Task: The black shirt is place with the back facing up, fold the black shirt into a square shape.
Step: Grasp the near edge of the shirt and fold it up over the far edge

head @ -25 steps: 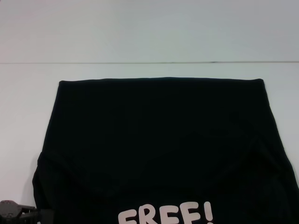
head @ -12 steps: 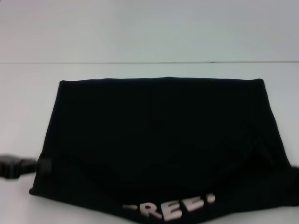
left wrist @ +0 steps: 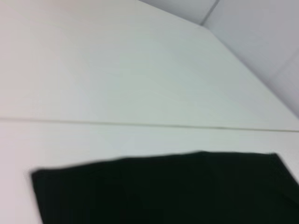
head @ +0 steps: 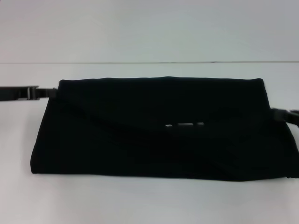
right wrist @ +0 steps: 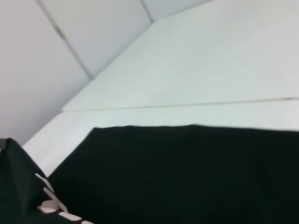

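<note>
The black shirt lies across the middle of the frame on the white desk, doubled into a wide band with a sliver of white lettering showing. The left tool at its upper left corner and the right tool at its right edge both touch fabric; both tools clamp it.
</note>
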